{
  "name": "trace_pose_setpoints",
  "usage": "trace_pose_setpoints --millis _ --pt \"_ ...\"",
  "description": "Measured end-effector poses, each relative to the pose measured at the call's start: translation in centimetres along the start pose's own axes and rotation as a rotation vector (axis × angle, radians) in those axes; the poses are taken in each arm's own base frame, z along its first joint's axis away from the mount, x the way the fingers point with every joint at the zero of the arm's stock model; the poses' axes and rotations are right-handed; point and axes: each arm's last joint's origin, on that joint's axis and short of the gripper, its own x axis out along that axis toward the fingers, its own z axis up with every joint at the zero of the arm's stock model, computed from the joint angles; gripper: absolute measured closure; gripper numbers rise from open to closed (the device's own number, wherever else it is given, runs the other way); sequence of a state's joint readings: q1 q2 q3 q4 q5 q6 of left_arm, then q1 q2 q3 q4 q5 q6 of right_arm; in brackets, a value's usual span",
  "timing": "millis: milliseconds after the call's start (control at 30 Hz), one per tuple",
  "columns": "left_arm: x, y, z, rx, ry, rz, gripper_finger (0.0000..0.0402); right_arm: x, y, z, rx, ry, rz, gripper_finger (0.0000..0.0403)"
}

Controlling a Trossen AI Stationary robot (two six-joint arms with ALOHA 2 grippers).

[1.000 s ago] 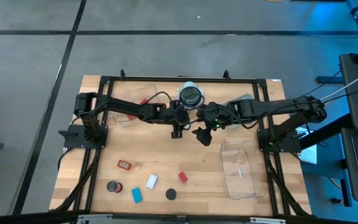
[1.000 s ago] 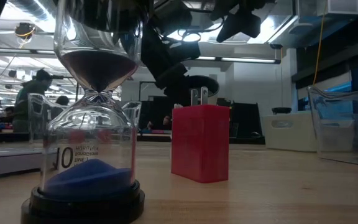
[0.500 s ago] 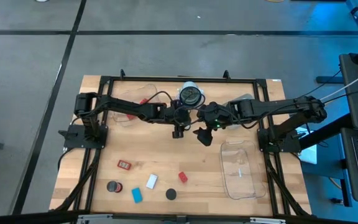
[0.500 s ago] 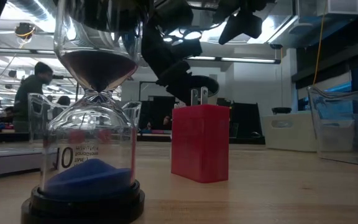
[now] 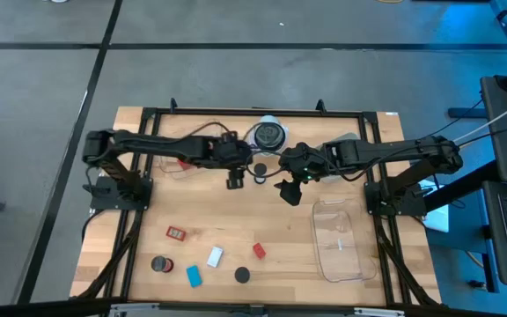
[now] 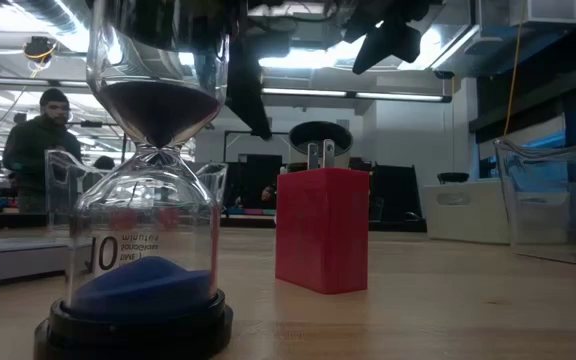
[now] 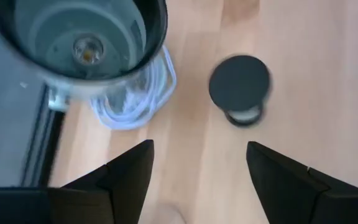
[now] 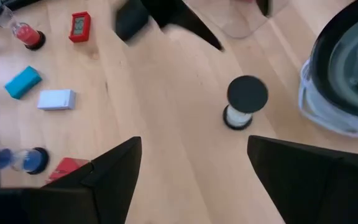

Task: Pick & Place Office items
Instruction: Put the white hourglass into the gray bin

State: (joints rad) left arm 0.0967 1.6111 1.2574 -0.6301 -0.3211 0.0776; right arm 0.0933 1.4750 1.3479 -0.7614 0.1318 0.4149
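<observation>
Looking down on your bench (image 5: pixel 236 220), both arms meet near the middle of the far half. Your left tool (image 5: pixel 235 181) hangs over bare wood with its fingers spread and nothing between them; its own camera shows the two dark fingers (image 7: pixel 129 171) apart. Just beside it stands a small hourglass with a black cap (image 5: pixel 259 169), upright on the wood and touched by neither tool. You can see it from both wrists too (image 7: pixel 239 87) (image 8: pixel 246 99).

Your right tool (image 5: pixel 287 190) sits on the other side of that hourglass, also spread wide and empty, fingers (image 8: pixel 120 165) well apart.

Behind the hourglass, at the far edge, there's the bigger round dark thing with the white rim (image 5: pixel 269 135), with a white coiled cord (image 7: pixel 135 102) next to it.

The rest of the office bits are along the near side, well apart from both tools: a small red digital timer, a white block (image 5: pixel 215 256), a blue block (image 5: pixel 194 276), a red block (image 5: pixel 259 251), a black-capped hourglass with blue sand and another black-capped piece with red beside it (image 5: pixel 160 263).

A clear tray (image 5: pixel 336 238) lies on your right side, and another clear tray (image 5: pixel 179 163) under the left arm.
</observation>
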Motion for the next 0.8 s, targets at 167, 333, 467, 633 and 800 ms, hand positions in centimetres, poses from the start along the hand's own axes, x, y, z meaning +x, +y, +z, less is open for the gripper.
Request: trace_pose_setpoints --millis 167,333,467,633,800 --pt "-4.2 0.8 -2.0 -0.101 -0.016 -0.01 0.0172 0.0 -0.2 0.4 -0.028 -0.07 -0.08 0.0106" --pt "-7.1 1.0 -5.2 -0.239 -0.063 -0.018 0.0186 0.4 -0.7 0.8 -0.034 -0.086 -0.104 0.0106" --pt "-8.6 0.7 -7.8 -0.336 -0.104 0.002 0.0189 0.9 -1.3 1.3 -0.02 -0.095 -0.117 0.0096" --pt "-9.6 0.2 -10.1 -0.392 -0.149 0.018 0.0188 2.7 -1.7 1.7 -0.044 -0.079 -0.096 0.0057" --pt "-10.2 -0.2 -11.6 -0.404 -0.197 0.04 0.0189 5.1 -2.4 2.0 -0.039 -0.062 -0.132 0.0016"
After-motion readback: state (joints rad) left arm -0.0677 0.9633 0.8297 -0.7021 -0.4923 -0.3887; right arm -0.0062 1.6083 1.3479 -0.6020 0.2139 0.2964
